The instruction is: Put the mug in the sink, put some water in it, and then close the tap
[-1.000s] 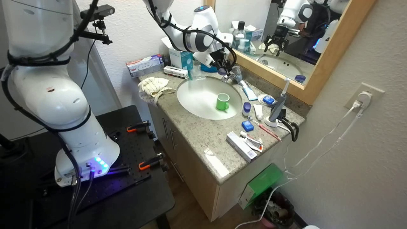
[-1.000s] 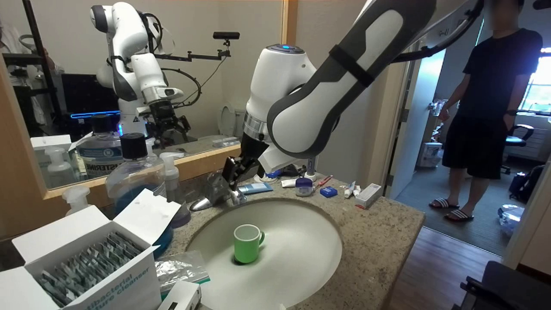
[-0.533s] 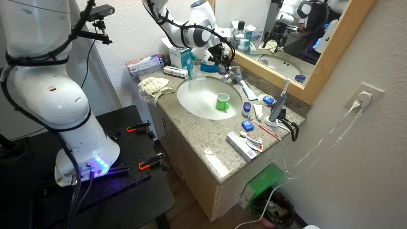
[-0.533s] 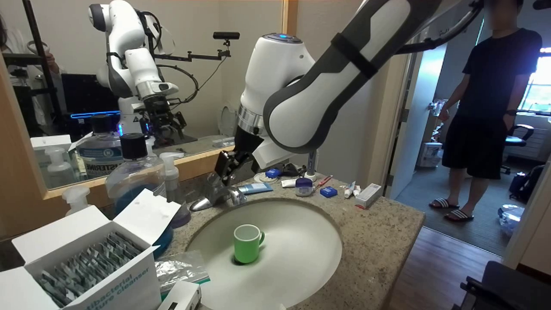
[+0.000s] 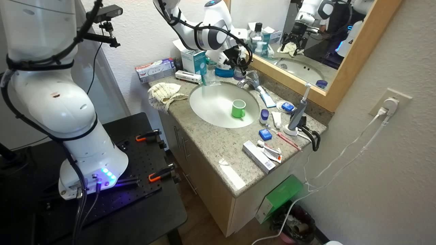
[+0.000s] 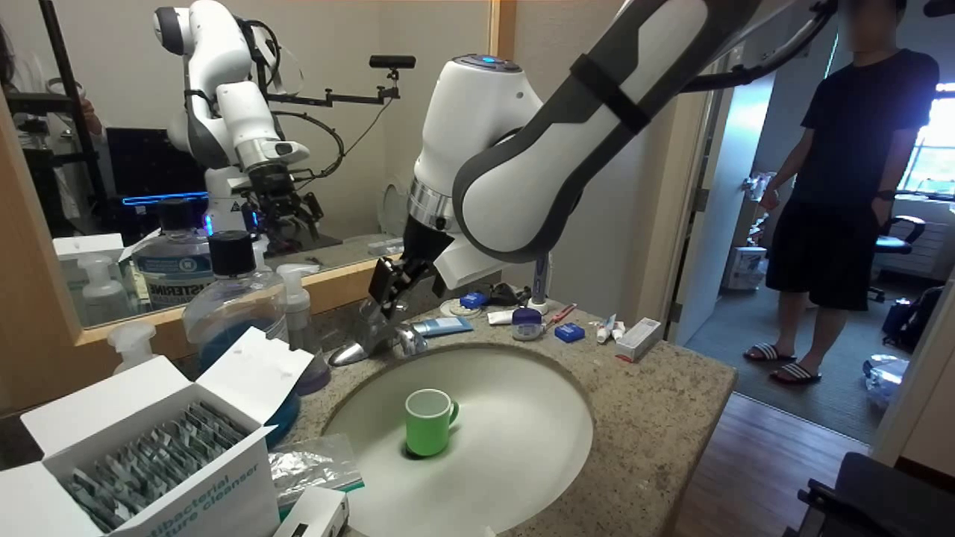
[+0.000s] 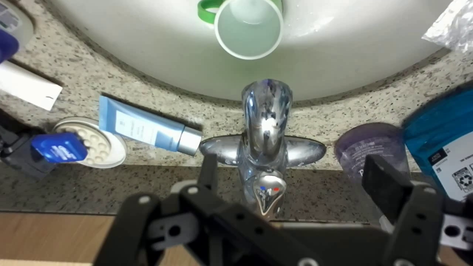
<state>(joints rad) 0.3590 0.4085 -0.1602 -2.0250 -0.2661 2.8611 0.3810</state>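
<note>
The jaws, wide and empty, now stand slightly higher over the tap (image 7: 266,125), probably to work its lever (image 7: 270,190).

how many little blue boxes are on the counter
2: one blue box overlaps the white dish in the wrist view; another blue box lies beside the red toothbrush. More could be hidden behind the clutter.

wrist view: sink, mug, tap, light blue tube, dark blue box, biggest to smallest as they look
1. Sink, though cut off by the frame
2. Tap
3. Mug and light blue tube: too close to rank, mug cropped
4. Dark blue box
</note>
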